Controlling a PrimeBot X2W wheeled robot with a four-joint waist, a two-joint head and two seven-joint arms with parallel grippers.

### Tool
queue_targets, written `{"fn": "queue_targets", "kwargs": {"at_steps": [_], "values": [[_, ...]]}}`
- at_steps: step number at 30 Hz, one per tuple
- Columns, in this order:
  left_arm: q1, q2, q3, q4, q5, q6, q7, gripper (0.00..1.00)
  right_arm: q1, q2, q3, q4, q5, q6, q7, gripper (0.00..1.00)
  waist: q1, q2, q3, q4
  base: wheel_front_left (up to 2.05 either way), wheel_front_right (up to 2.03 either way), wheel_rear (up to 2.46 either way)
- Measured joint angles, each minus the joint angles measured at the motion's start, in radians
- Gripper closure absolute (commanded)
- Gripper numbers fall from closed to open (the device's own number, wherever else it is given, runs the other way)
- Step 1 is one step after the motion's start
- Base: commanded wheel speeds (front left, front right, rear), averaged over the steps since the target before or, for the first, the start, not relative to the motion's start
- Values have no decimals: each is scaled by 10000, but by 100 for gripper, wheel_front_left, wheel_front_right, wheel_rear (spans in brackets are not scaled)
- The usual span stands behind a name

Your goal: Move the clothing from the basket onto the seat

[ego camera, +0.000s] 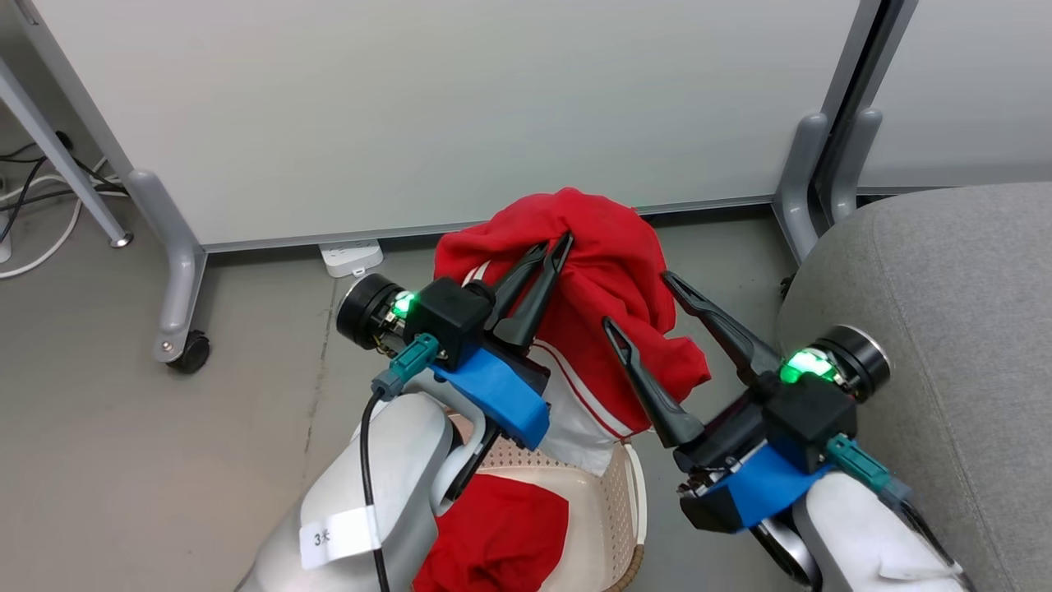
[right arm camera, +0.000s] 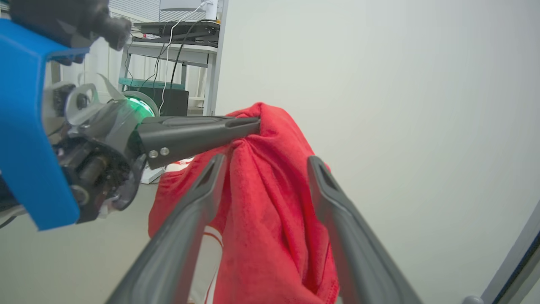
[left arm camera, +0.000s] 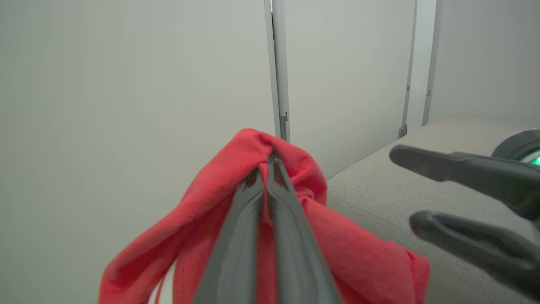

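**One garment lifted, one in the basket**

- Left claw (ego camera: 556, 243): clamped tight on a bunched fold of the lifted garment (ego camera: 612, 271), which is red with white stripes. The cloth drapes down from the fingertips on both sides.
- The lifted garment hangs above the basket (ego camera: 634, 493). Its white-trimmed lower edge droops over the far rim in the head view. Can't tell whether it touches the rim.
- Right claw (ego camera: 637, 300): spread wide, gripping nothing. The right wrist view shows the hanging cloth between its two fingers. Contact is unclear.
- Second garment (ego camera: 493, 534): crumpled on the basket bottom, partly hidden behind the left forearm.
- The basket stands on the floor (ego camera: 123, 452), between the two arms.
- Seat (ego camera: 945, 329): grey, on the robot's right, close beside the right wrist.
- Pale partition panel (ego camera: 452, 107) behind everything, with a power strip (ego camera: 352, 256) at its foot.
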State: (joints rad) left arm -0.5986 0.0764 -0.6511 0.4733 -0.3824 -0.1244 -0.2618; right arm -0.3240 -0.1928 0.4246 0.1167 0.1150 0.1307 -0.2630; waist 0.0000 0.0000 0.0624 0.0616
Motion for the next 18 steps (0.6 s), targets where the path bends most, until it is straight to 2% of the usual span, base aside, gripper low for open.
{"fn": "queue_targets", "kwargs": {"at_steps": [10, 18], "values": [[-182, -151, -115, -48, 98, -2, 2, 100, -1218, 40, 623, 1881, -268, 0, -15, 0, 0, 0, 294, 211, 0, 0, 0], [-325, -207, -284, -71, 136, -15, 2, 100, -2077, 380, 813, 3319, -387, 0, -13, 0, 0, 0, 533, 352, 0, 0, 0]]}}
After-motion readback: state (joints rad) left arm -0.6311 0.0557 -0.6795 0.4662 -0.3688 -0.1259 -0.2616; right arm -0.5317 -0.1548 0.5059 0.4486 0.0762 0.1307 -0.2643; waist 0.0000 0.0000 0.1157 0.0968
